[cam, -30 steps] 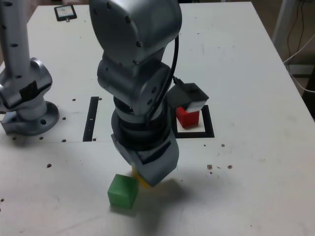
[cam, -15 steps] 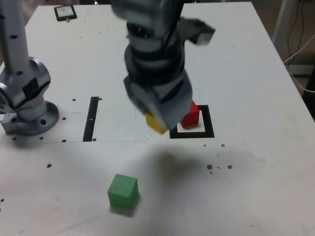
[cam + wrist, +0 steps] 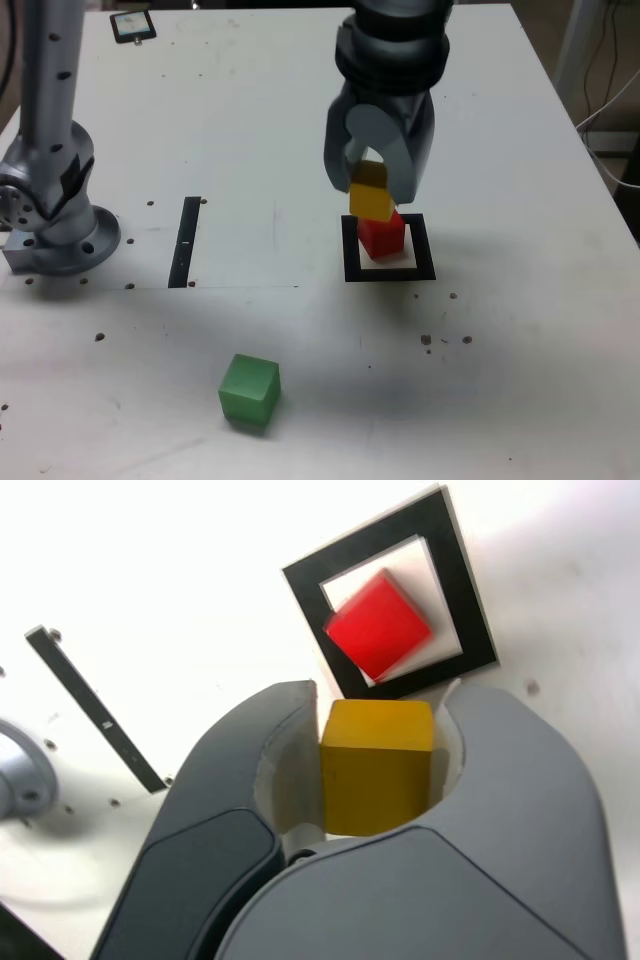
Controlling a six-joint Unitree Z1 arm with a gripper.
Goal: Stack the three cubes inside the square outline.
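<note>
My gripper [image 3: 372, 192] is shut on the yellow cube [image 3: 371, 201] and holds it in the air just above the red cube [image 3: 381, 236]. The red cube sits inside the black square outline [image 3: 351, 261] on its pale centre. In the wrist view the yellow cube [image 3: 377, 765] is clamped between the two grey fingers [image 3: 250, 780], and the red cube [image 3: 378, 625] lies turned at an angle within the square outline [image 3: 468, 600]. The green cube [image 3: 249, 389] rests alone on the table near the front, far from the outline toward the exterior view's left.
A narrow black strip [image 3: 187, 241] lies on the table at the exterior view's left of the outline. The arm's grey base [image 3: 55, 215] stands at the far left. A small dark device [image 3: 132, 25] sits at the back left corner. Cables hang off the right edge.
The gripper lifted the yellow cube from beside the green cube, carried it back and to the exterior view's right, and now holds it over the red cube. The green cube stayed put.
</note>
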